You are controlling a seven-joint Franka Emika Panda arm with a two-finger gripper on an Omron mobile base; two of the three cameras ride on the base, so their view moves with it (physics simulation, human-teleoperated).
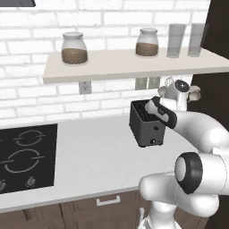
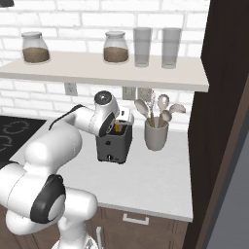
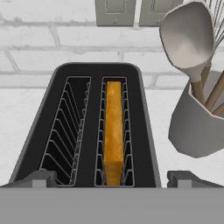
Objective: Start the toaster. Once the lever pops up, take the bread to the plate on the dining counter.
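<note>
Fingertips (image 3: 43, 179) spread wide, your hand (image 3: 112, 181) grips nothing | toaster (image 3: 89, 127) directly beneath | bread (image 3: 113, 131) upright in toaster's right slot, edge running away from you.

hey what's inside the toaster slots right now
In the hand view, the bread stands on edge in the right-hand slot of the toaster; only its golden top edge shows, the rest is hidden down in the slot. The left-hand slot shows just its wire guides.

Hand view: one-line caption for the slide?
Open gripper poised above the toaster, bread in its right-hand slot, utensil crock beside it.
</note>
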